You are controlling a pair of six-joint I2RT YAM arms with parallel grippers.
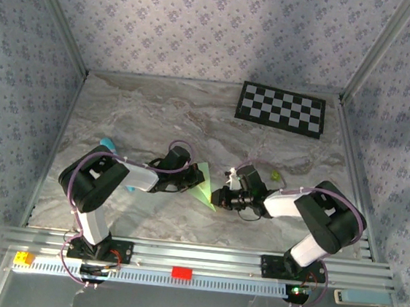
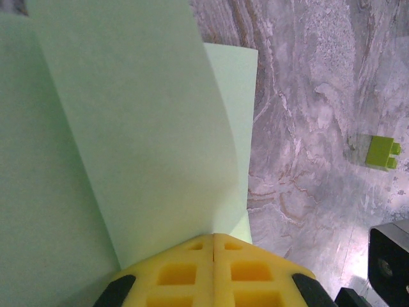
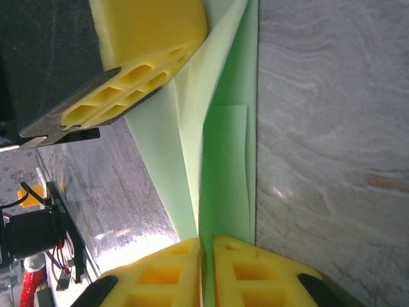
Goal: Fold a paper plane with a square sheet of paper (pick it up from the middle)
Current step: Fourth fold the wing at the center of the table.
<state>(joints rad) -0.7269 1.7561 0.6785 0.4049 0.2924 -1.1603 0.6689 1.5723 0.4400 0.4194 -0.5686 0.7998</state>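
1. The left hand (image 2: pixel 213 242) is closed on the mint-green sheet of paper (image 2: pixel 140 128), pinched between its yellow fingers (image 2: pixel 255 275).
2. The right hand (image 3: pixel 206 246) is partly open, and we see an edge of this sheet between its fingers.
3. The sheet, partly folded, stands between both hands, at the near middle of the counter (image 1: pixel 143 110).

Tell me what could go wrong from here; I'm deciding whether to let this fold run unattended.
Only the left hand pinches the thin sheet of paper, with the right hand partly open around it, so pulling apart could slip it free. The sheet bows loosely above the left hand, so a crease may land crooked.
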